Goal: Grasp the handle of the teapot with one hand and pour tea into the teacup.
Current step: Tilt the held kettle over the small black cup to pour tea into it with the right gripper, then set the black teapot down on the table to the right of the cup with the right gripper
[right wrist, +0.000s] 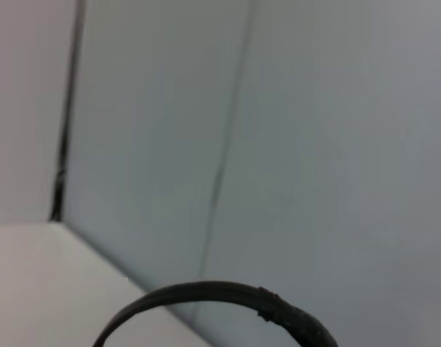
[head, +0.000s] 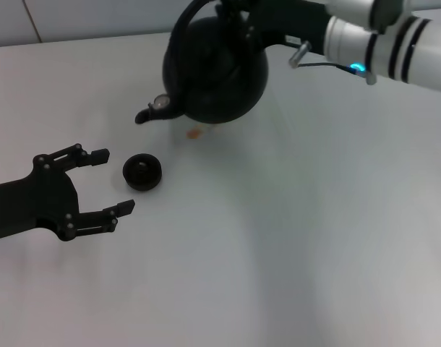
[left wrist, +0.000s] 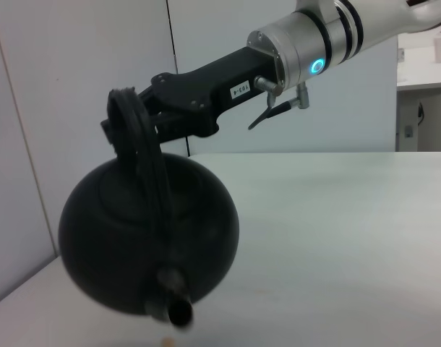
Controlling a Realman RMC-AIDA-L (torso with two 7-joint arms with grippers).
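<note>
The matte-black teapot [head: 220, 69] hangs above the table at the back centre, tilted with its spout [head: 143, 116] pointing down to the left. My right gripper [head: 231, 14] is shut on the arched handle [head: 178, 25]. The left wrist view shows the same grip [left wrist: 126, 119] on the handle [left wrist: 144, 152] over the teapot [left wrist: 134, 238]. The right wrist view shows only an arc of the handle [right wrist: 206, 290]. The small black teacup [head: 142, 172] stands on the table nearer to me than the spout. My left gripper [head: 116, 181] is open just left of the cup, not touching it.
A small orange spot [head: 195, 132] lies on the white table [head: 293, 238] under the teapot. A pale wall rises behind the table's far edge. The right forearm [head: 379, 43] reaches in from the upper right.
</note>
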